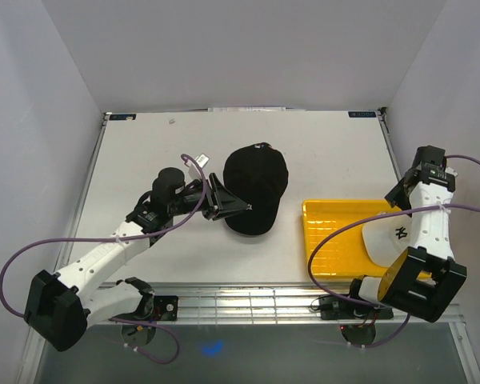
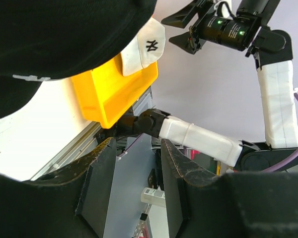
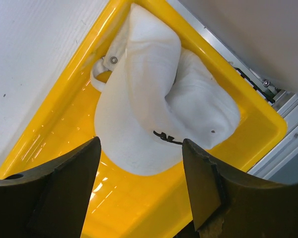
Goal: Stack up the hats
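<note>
Right wrist: white hat (image 3: 154,109) in tray (image 3: 134,198)

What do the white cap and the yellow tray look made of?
White cap: soft woven fabric, matte; it creases and slumps, with a stitched dark logo. Yellow tray: probably hard plastic, glossy; light glints on its floor, and its walls are smooth and moulded.
</note>
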Controlling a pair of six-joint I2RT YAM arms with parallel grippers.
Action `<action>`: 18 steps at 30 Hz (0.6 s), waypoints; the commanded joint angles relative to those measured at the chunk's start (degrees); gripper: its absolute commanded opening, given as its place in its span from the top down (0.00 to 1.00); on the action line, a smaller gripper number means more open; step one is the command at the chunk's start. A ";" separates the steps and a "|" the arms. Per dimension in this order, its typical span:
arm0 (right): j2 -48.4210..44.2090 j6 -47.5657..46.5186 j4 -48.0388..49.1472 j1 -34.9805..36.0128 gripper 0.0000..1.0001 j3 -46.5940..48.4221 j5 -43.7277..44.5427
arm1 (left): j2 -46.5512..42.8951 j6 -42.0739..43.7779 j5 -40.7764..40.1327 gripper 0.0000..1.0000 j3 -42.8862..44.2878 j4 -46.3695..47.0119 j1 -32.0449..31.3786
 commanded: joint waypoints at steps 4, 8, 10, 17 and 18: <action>0.07 0.15 4.63 -1.09 0.28 -1.25 4.42 | -1.77 2.13 2.08 0.48 -1.54 -1.33 -0.17; 0.24 -0.11 7.18 -1.26 0.27 -4.59 5.74 | -1.69 2.75 2.87 0.49 -1.98 -1.51 -0.17; 0.51 -0.29 7.54 -1.52 0.27 -5.04 5.04 | -1.86 2.83 3.05 0.49 -2.42 -1.59 -0.25; 0.33 2.17 8.68 -1.70 0.27 -7.23 6.36 | -1.34 2.40 3.93 0.49 -3.92 -0.63 -0.17; 0.42 2.61 8.68 -1.79 0.27 -7.32 6.27 | -1.25 2.40 4.01 0.49 -3.92 -0.54 -0.17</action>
